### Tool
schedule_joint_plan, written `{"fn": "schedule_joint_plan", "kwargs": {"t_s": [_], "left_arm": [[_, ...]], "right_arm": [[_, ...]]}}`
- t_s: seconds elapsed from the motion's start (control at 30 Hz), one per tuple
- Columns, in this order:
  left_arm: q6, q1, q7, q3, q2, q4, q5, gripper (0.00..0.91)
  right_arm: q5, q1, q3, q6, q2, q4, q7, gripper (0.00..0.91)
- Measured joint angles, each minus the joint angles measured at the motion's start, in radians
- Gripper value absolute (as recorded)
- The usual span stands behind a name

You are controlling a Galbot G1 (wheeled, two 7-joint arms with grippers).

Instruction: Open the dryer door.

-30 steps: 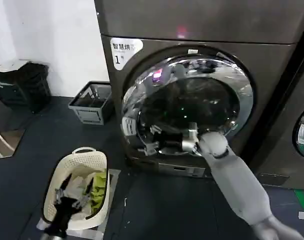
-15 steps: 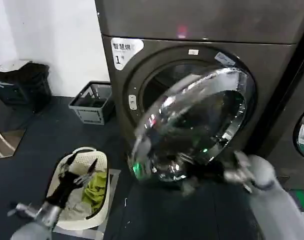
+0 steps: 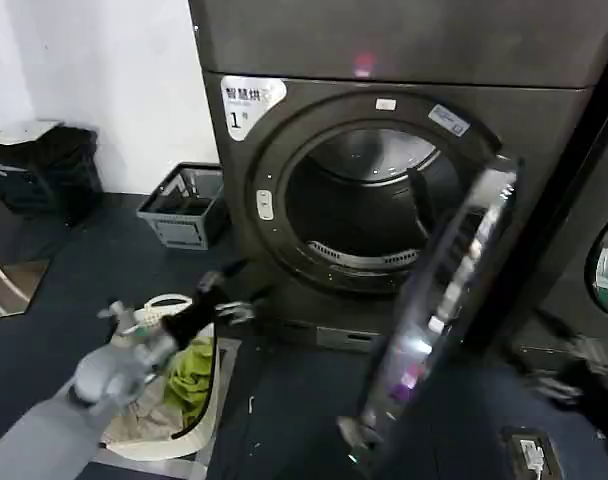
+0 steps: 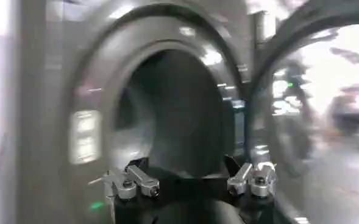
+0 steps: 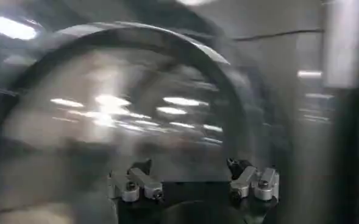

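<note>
Swung wide since before, one dryer door (image 3: 444, 320); two hands apart, empty.

Grey left arm (image 3: 44, 430), black silver-jointed gripper (image 4: 190, 182).

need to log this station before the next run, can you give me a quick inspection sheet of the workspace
surface: dark floor, a strip of green tape at its right edge
job's things: dryer door swung wide open on its right side, drum looks empty
clutter: white laundry basket with clothes on the floor, grey crate by the wall
grippers: left gripper open, raised over the basket; right gripper low at the right, open in its wrist view
cables: nothing seen
surroundings: white wall, neighbouring machine's door at right, black bin at left
</note>
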Motion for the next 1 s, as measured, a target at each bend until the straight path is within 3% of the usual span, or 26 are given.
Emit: {"fn": "schedule_joint_plan", "kwargs": {"t_s": [0.17, 0.37, 0.53, 1.0], "left_arm": [[-0.012, -0.153, 0.01, 0.222, -0.021, 0.016, -0.032, 0.907], [-0.047, -0.313, 0.026, 0.455, -0.084, 0.058, -0.081, 0.907], [-0.049, -0.415, 0.026, 0.581, -0.161, 0.085, -0.094, 0.907], [-0.053, -0.595, -0.027, 0.764, -0.315, 0.153, -0.134, 0.907]], "right_arm": [[-0.04, 0.006, 0.073, -0.023, 0.007, -0.027, 0.276, 0.907], [-0.091, 0.009, 0.213, -0.056, -0.04, -0.081, 0.483, 0.907], [-0.132, -0.002, 0.35, -0.078, -0.091, -0.122, 0.52, 0.907], [-0.128, -0.021, 0.595, -0.16, -0.163, -0.172, 0.563, 0.907]]}}
